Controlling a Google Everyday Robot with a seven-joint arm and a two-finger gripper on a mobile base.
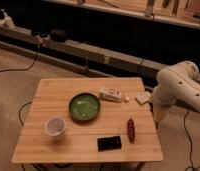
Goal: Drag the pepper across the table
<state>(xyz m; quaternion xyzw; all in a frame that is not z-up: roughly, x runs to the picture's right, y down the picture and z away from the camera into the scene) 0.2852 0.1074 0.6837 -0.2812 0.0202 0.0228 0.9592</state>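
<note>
1. Table [63,145]: the pepper [131,129] lies near its front-right corner.
2. Gripper [157,116]: hangs at the table's right edge, apart from the pepper; open or closed, cannot tell.
3. Pepper: untouched. Judged step: approach. Next: descend onto it.

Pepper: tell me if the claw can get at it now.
Probably yes. The claw hangs at the table edge nearest the pepper, with nothing between them; the black block lies on the pepper's other side.
</note>
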